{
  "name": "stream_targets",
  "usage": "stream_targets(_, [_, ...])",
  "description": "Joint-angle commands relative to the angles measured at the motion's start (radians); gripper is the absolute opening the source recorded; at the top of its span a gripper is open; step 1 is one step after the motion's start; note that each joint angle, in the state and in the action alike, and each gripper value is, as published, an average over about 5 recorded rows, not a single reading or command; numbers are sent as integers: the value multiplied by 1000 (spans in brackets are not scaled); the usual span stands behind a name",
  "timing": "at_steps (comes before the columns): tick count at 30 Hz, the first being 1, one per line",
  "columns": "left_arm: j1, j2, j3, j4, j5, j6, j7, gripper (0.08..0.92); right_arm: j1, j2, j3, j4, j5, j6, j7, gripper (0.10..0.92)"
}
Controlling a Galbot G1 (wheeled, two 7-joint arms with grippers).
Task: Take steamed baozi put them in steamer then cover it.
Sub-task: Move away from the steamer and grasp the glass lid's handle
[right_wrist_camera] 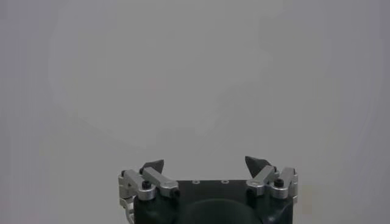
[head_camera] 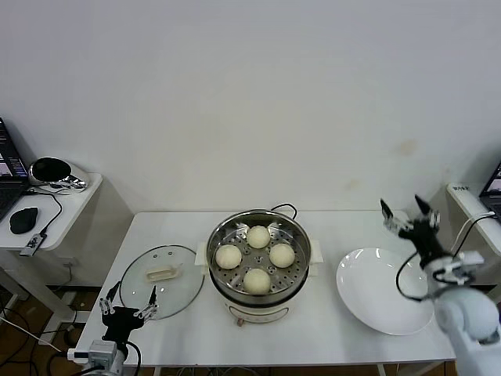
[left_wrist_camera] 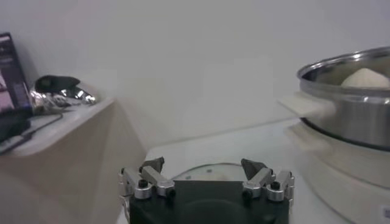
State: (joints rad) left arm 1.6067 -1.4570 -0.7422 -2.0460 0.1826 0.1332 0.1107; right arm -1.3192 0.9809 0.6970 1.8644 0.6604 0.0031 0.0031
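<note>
Cut off at 3 o'clock in the left wrist view: the steamer (left_wrist_camera: 350, 115), only one bun (left_wrist_camera: 365, 78) peeking over its rim. Mostly hidden behind the left gripper (left_wrist_camera: 203, 165): the lid (left_wrist_camera: 210, 171). Clipped at 9 o'clock: the laptop (left_wrist_camera: 12, 91).

Each gripper, left (head_camera: 127, 301) and right (head_camera: 405, 210), has 2 black-tipped silver fingers with black screws on a black base; a black cable loops behind the right one.

Steamer (head_camera: 259, 258): shiny steel, perforated tray. Baozi (head_camera: 228, 256): smooth matt dough. Cover (head_camera: 162, 280): clear glass w/ metal rim. Plate (head_camera: 381, 291): glossy white.
</note>
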Motion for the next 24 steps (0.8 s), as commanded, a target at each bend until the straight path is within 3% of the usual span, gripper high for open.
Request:
stream_targets(1, [-12,49,43,102,810,-251,-167,823,-189,120,51,41,1,21,126,823])
stream_targets(11, [-99,103,212,273,1228,-130,-427,823,-172,117,30,41,-23,-7,125,823])
stream_targets(17, [-156,103,231,353,1341,-93,-340,823,-171,118,32,49,-40,-19,122,823])
stream_targets(24, [-202,99,244,384,1352,39,-257,823,-188,129,39,40,-54,-12,114,823])
